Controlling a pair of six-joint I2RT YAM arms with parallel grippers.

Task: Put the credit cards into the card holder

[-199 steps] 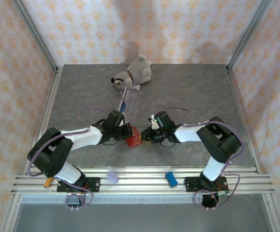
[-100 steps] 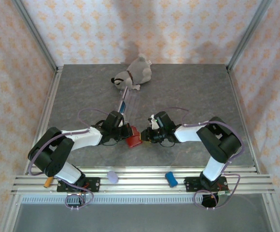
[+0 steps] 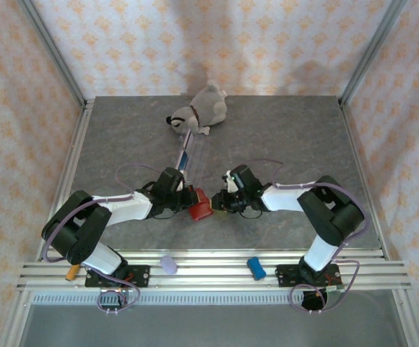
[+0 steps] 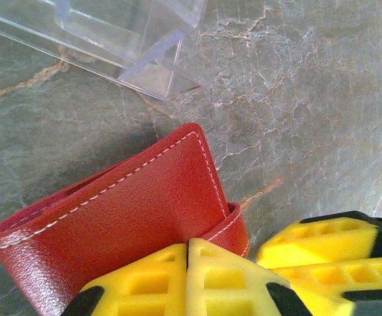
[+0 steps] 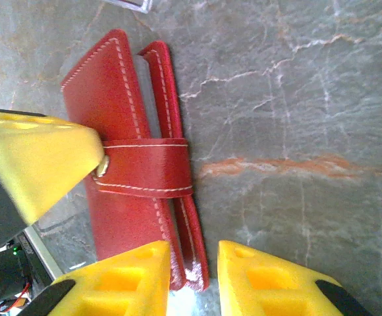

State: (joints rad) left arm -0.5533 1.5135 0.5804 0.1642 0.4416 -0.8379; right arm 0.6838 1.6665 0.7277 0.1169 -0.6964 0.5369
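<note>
at mid-table the clenched left gripper [image 4: 188, 276] pinned the card holder [image 4: 118, 217], likely steadying it; right gripper [image 5: 192, 280] straddled its edge, jaws slightly parted

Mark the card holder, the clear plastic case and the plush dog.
card holder [image 5: 125, 178], right wrist view, on its snap tab.
clear plastic case [image 4: 145, 49], left wrist view, near its corner.
plush dog [image 3: 202, 110], top external view, on its grey body.

Grained red leather-like card holder [image 4: 125, 217], slightly glossy, with pale stitching along the edges and a silver metal snap [image 5: 101, 168]. Clear glossy plastic case [image 4: 122, 39]. Matt grey stone-look table [image 4: 296, 105], veined. Plush grey toy [image 3: 199, 110].
</note>
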